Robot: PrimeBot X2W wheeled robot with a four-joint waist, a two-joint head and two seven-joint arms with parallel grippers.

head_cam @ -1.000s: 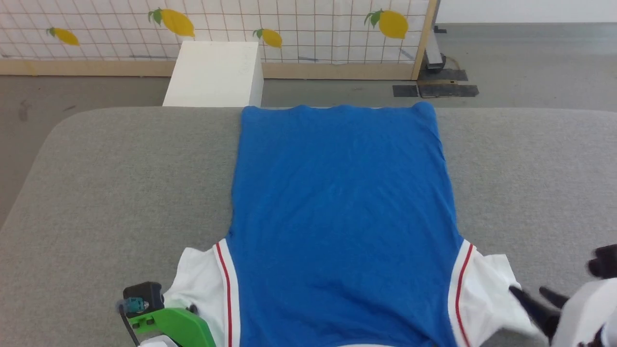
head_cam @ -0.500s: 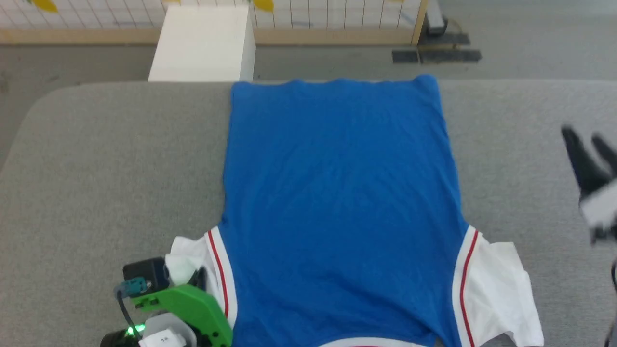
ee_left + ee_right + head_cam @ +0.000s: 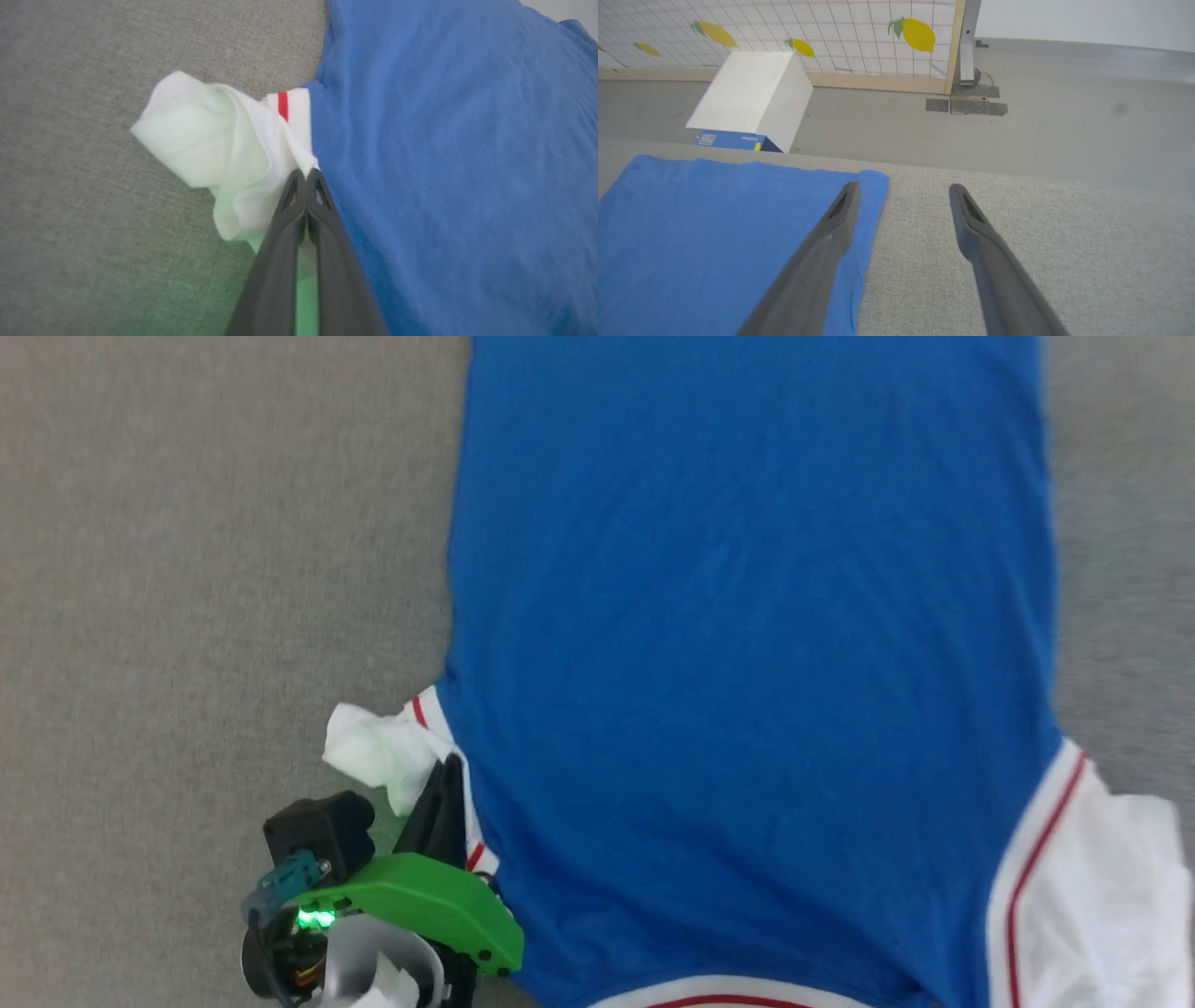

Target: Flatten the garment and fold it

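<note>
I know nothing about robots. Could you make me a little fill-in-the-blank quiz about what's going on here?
The left gripper is shut on the garment's bunched sleeve, whose colour is ____.
The right gripper hangs above a corner of the garment with its jaws ____.
The garment's body is bright ____.
Missing words: white; open; blue.

Staged test lab: lemon-print partition (image 3: 831, 28), bare grey floor (image 3: 1064, 116).
</note>
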